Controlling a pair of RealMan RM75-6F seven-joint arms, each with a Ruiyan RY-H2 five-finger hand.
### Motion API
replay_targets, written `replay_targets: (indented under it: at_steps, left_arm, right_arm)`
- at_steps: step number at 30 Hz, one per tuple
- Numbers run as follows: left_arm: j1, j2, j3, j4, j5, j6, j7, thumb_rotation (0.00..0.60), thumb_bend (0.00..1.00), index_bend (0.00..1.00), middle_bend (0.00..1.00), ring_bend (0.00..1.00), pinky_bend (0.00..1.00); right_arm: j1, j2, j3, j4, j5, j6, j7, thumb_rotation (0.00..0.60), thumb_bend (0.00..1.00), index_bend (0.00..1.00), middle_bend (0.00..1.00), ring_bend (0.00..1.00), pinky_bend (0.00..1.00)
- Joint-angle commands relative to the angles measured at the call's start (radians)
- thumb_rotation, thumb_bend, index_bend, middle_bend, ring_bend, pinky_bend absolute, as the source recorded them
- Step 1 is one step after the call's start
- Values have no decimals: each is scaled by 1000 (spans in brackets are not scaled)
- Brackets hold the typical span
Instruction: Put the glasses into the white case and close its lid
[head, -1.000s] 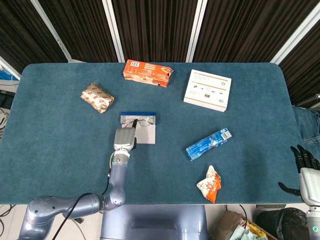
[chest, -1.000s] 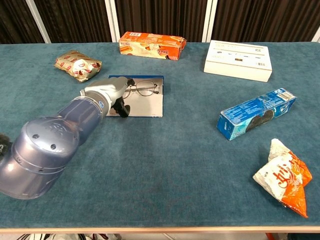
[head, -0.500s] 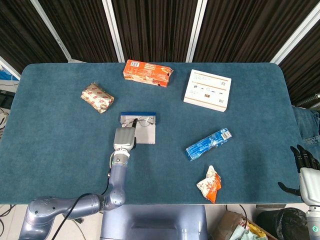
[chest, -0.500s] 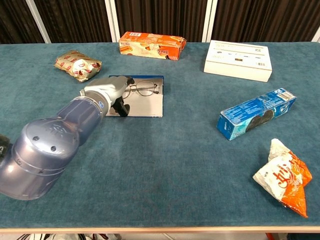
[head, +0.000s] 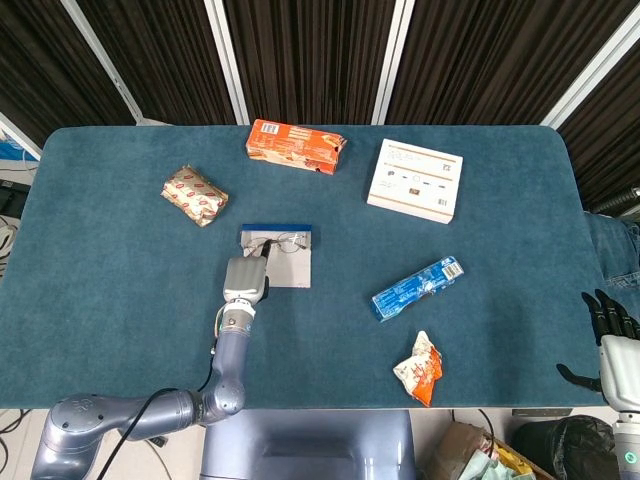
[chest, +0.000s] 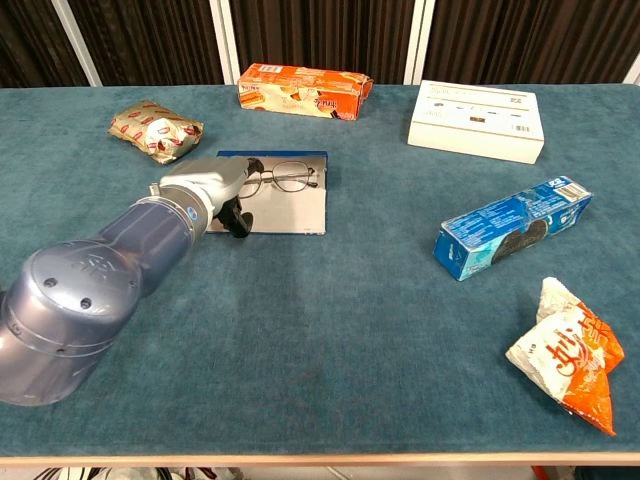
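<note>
The thin-rimmed glasses (head: 286, 241) (chest: 284, 177) lie on the far part of the flat white case (head: 295, 268) (chest: 298, 208), which has a blue far edge. My left hand (head: 246, 277) (chest: 214, 186) sits at the case's left side, over the left end of the glasses. Its dark fingers (chest: 238, 222) curl down onto the case, and their hold on the frame is hidden. My right hand (head: 611, 328) hangs off the table's right edge with fingers spread, holding nothing; only the head view shows it.
Around the case lie a foil snack pack (head: 194, 194), an orange biscuit box (head: 296, 145), a white box (head: 415, 180), a blue packet (head: 417, 287) and an orange-white bag (head: 419, 367).
My left arm and hand have shifted slightly left and back toward me. The glasses and case have not moved. The right hand is still.
</note>
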Motion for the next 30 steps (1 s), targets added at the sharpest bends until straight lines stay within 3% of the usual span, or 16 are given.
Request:
replay_targets:
  at_steps: [1,30]
  left_arm:
    - [2,0,2,-2,2,1,1,600,547,0,842,872,846]
    - [2,-26,-4,35,9,-7,13,600,547,0,842,875,846]
  right_arm:
    - [0,-1,0,0,1,0,-2,600,200,46,10,81,161]
    - [-1,1,2,-5,8,-2,0,600,200,46,10,82,161]
